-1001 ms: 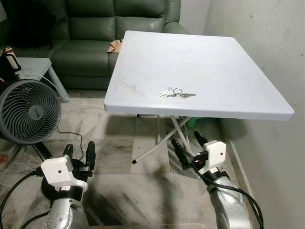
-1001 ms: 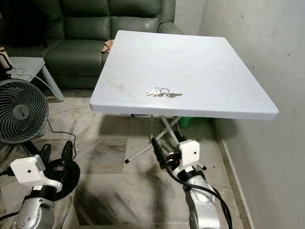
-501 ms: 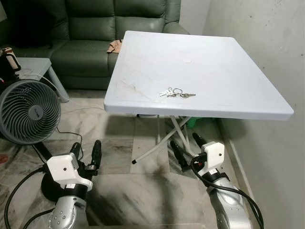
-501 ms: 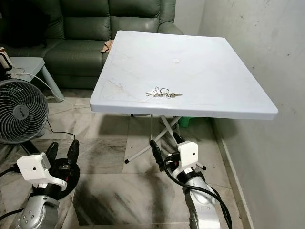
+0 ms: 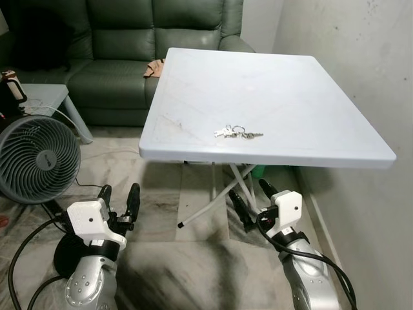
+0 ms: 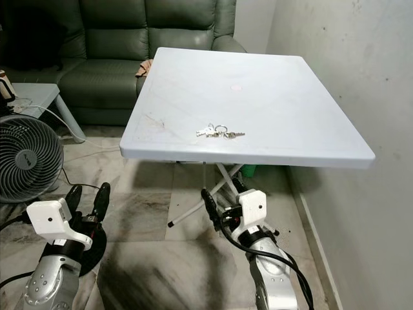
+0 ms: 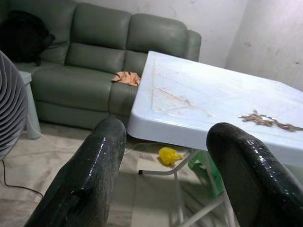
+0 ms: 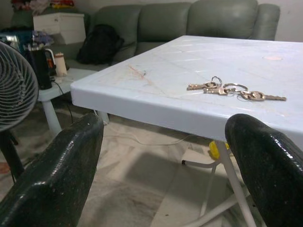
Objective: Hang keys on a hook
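A bunch of keys [image 5: 237,133] on rings lies on the white folding table [image 5: 310,97], near its front edge; the keys [image 8: 235,90] also appear in the right wrist view and the keys [image 7: 267,120] in the left wrist view. My left gripper [image 5: 119,200] is held a little above table height, left of the table, fingers open and empty. In front of the table's front edge, my right gripper [image 5: 251,201] is open with nothing in it. No hook can be seen.
A grey floor fan [image 5: 37,160] stands at the left on a black base, with a cable on the tiles. A green sofa [image 5: 122,39] sits behind the table, an orange cloth [image 5: 154,66] on its seat. A small side table [image 5: 35,97] is at far left. A wall [image 5: 361,77] runs along the right.
The camera has shifted slightly, so the table sits a little lower and nearer. My left gripper has risen and moved right; the right gripper has barely moved. The keys lie where they were.
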